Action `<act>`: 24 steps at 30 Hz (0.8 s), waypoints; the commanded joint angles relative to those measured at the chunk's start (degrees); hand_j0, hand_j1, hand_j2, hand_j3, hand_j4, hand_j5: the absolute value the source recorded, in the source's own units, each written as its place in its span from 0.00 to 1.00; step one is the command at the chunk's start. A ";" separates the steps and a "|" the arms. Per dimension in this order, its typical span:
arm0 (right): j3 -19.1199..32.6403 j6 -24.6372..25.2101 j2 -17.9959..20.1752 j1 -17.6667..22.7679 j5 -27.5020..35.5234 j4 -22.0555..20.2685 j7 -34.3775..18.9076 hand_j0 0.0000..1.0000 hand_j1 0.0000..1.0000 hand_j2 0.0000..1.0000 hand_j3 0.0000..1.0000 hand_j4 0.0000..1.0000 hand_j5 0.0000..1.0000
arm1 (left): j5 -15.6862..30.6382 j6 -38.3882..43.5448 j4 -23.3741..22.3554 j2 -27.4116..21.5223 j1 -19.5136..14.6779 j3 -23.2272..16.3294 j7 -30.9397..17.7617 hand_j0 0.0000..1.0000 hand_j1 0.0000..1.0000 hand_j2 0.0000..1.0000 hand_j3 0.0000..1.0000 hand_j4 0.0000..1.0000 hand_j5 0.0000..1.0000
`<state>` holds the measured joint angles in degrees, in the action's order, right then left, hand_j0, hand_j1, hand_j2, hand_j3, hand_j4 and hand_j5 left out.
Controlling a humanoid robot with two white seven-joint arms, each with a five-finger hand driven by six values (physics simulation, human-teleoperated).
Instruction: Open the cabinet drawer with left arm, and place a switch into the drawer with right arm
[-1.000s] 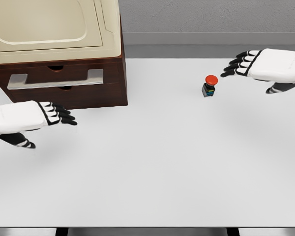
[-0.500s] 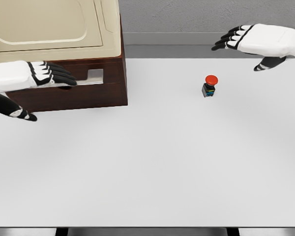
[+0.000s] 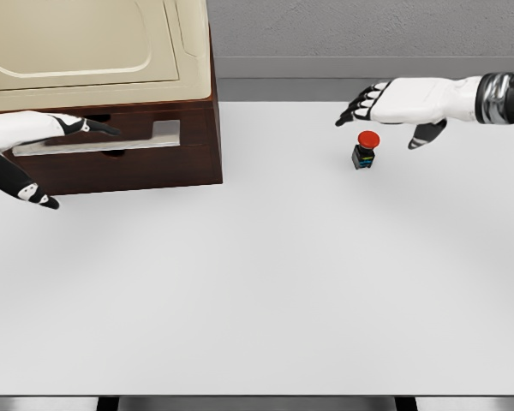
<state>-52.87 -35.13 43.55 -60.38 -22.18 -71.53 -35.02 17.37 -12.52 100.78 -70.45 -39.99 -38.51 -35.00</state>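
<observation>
The switch [image 3: 366, 150], a small black box with a red round button, stands on the white table [image 3: 265, 282] right of centre at the back. My right hand [image 3: 390, 110] hovers just above and behind it, fingers spread, holding nothing. The dark wooden cabinet [image 3: 154, 158] sits at the back left with a cream top. Its drawer is closed and carries a long grey handle [image 3: 128, 139]. My left hand [image 3: 47, 145] is at the handle's left part, fingers stretched over it and the thumb hanging below, not closed on it.
A cream appliance-like lid [image 3: 86, 43] covers the cabinet top. A grey wall runs behind the table. The table's front edge lies along the bottom of the view.
My left hand rose from the table to the drawer handle and drew back left along it. My right hand moved left and down, ending just over the switch.
</observation>
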 commanded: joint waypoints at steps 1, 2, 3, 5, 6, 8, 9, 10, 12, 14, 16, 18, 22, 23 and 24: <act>-1.62 0.13 -1.63 0.00 -0.50 3.59 0.02 1.00 1.00 1.00 1.00 1.00 1.00 | -0.05 2.41 -0.06 -0.04 0.00 0.02 0.00 1.00 1.00 1.00 1.00 1.00 1.00; -1.62 0.13 -1.71 0.00 -0.59 3.59 0.02 1.00 1.00 1.00 1.00 1.00 1.00 | -0.05 2.50 -0.15 -0.04 0.09 0.02 0.00 1.00 1.00 1.00 1.00 1.00 1.00; -1.71 0.13 -1.80 0.00 -0.59 3.76 0.02 1.00 1.00 1.00 1.00 1.00 1.00 | -0.05 3.20 -0.24 0.04 0.09 0.02 0.00 1.00 1.00 1.00 1.00 1.00 1.00; -2.50 0.13 -2.50 -0.53 -0.59 5.78 0.02 1.00 1.00 1.00 1.00 1.00 1.00 | -0.14 5.22 -0.32 0.04 0.09 0.02 0.00 1.00 1.00 1.00 1.00 1.00 1.00; -3.20 0.13 -2.50 -0.97 -0.59 6.31 0.02 1.00 1.00 1.00 1.00 1.00 1.00 | -0.23 5.31 -0.32 0.04 0.18 0.02 0.00 1.00 1.00 1.00 1.00 1.00 1.00; -3.29 0.13 -2.94 -1.14 -0.67 6.93 0.02 1.00 1.00 1.00 1.00 1.00 1.00 | -1.81 7.15 -0.32 1.01 0.44 -0.07 0.00 1.00 1.00 1.00 1.00 1.00 1.00; -3.29 0.13 -3.03 -1.32 -0.68 6.93 0.02 1.00 1.00 1.00 1.00 1.00 1.00 | -1.81 7.24 -0.32 1.19 0.44 -0.33 0.00 1.00 1.00 1.00 1.00 1.00 1.00; -3.29 0.13 -3.12 -1.58 -0.68 7.01 0.02 1.00 1.00 1.00 1.00 1.00 1.00 | -1.72 7.42 -0.32 1.27 0.44 -0.51 0.00 1.00 1.00 1.00 1.00 1.00 1.00; -3.29 0.13 -3.65 -1.58 -0.68 8.16 0.02 1.00 1.00 1.00 1.00 1.00 1.00 | -1.46 7.51 -0.32 1.45 0.35 -1.12 0.00 1.00 1.00 1.00 1.00 1.00 1.00; -3.29 0.13 -3.91 -1.67 -1.73 8.68 0.02 1.00 1.00 1.00 1.00 1.00 1.00 | -1.55 9.62 -0.32 2.15 0.35 -1.21 0.00 1.00 1.00 1.00 1.00 1.00 1.00; -3.29 0.13 -5.49 -2.37 -1.73 11.67 0.02 1.00 1.00 1.00 1.00 1.00 1.00 | -1.55 9.97 -0.41 2.15 0.35 -1.21 0.00 1.00 1.00 1.00 1.00 1.00 1.00; -3.38 0.13 -5.76 -2.37 -1.82 12.29 0.02 1.00 1.00 1.00 1.00 1.00 1.00 | -1.64 10.93 -0.41 2.15 0.44 -1.48 0.00 1.00 1.00 1.00 1.00 1.00 1.00; -3.73 0.13 -5.84 -2.46 -1.82 12.81 0.02 1.00 1.00 1.00 1.00 1.00 1.00 | -1.64 11.11 -0.41 2.15 0.44 -2.53 0.00 1.00 1.00 1.00 1.00 1.00 1.00; -3.73 0.13 -6.11 -2.55 -1.82 13.26 0.02 1.00 1.00 1.00 1.00 1.00 1.00 | -1.64 11.11 -0.41 2.15 0.35 -3.15 0.00 1.00 1.00 1.00 1.00 1.00 1.00; -3.73 0.13 -6.28 -2.64 -1.82 13.52 0.02 1.00 1.00 1.00 1.00 1.00 1.00 | -1.55 11.11 -0.41 2.15 0.35 -3.15 0.00 1.00 1.00 1.00 1.00 1.00 1.00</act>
<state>-56.60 -35.14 37.61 -63.19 -24.18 -58.71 -35.02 17.19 -1.52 100.47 -68.49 -39.65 -40.45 -34.59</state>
